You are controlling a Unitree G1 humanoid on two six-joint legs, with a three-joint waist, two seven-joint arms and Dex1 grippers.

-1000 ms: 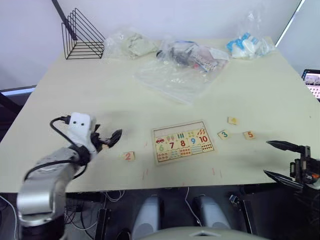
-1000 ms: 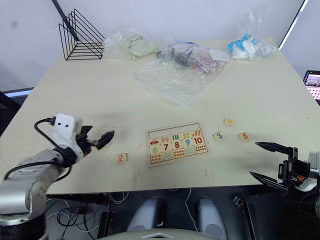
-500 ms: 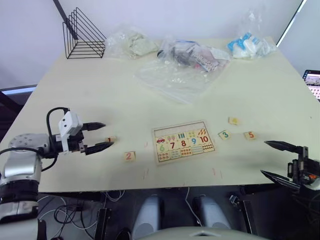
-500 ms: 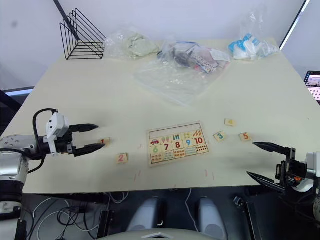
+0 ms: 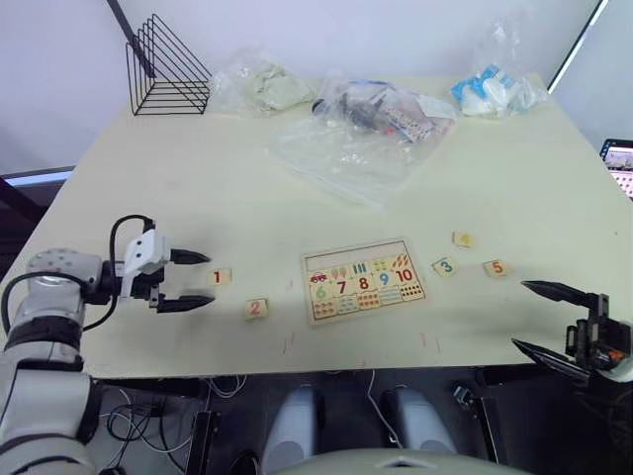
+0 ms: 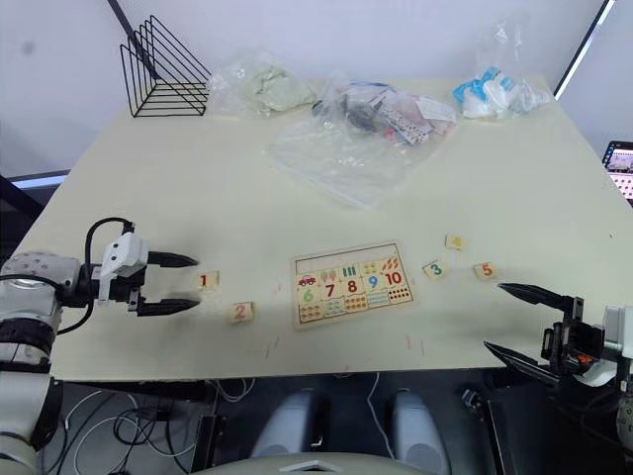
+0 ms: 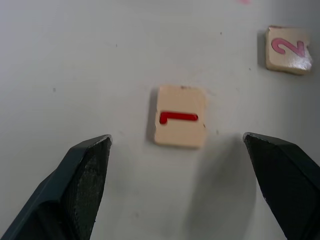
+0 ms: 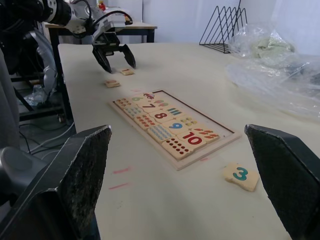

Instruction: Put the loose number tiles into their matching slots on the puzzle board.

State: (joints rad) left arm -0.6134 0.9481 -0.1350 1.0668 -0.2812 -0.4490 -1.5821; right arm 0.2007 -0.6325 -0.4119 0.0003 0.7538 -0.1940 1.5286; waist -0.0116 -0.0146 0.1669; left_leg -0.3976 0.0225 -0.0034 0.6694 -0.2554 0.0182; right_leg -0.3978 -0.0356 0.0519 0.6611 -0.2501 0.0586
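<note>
Just ahead of the left gripper (image 5: 198, 280), between the lines of its 2 spread fingers, the red 1 tile (image 5: 220, 277) lies flat on the table (image 5: 198, 188), not touched by either tip. From the left wrist view the tile (image 7: 180, 116) sits clear of both fingers (image 7: 82, 175), with bare table on each side, a gap the head views leave harder to judge. The red 2 tile (image 5: 256, 308) lies a little beyond the 1 and off toward the table's near edge, apart from it; the wrist view shows it whole.

Farther out past the 2 tile lies the puzzle board (image 5: 363, 280), flat, its row of slots (image 5: 356, 253) along the far edge all unfilled. The right wrist view shows the board's raised rim and the printed 7, 8, 9 and 10 (image 8: 172, 122) from low down, and also the left gripper (image 8: 114, 54) standing over the 1 tile at the far end.

At the near right corner the right gripper (image 5: 542, 317) hangs off the table edge, fingers wide apart and holding nothing. Ahead of it lie the green 3 tile (image 5: 443, 265), the orange 5 tile (image 5: 496, 267) beside that, and the yellow 4 tile (image 5: 462, 238) farther on.
</note>
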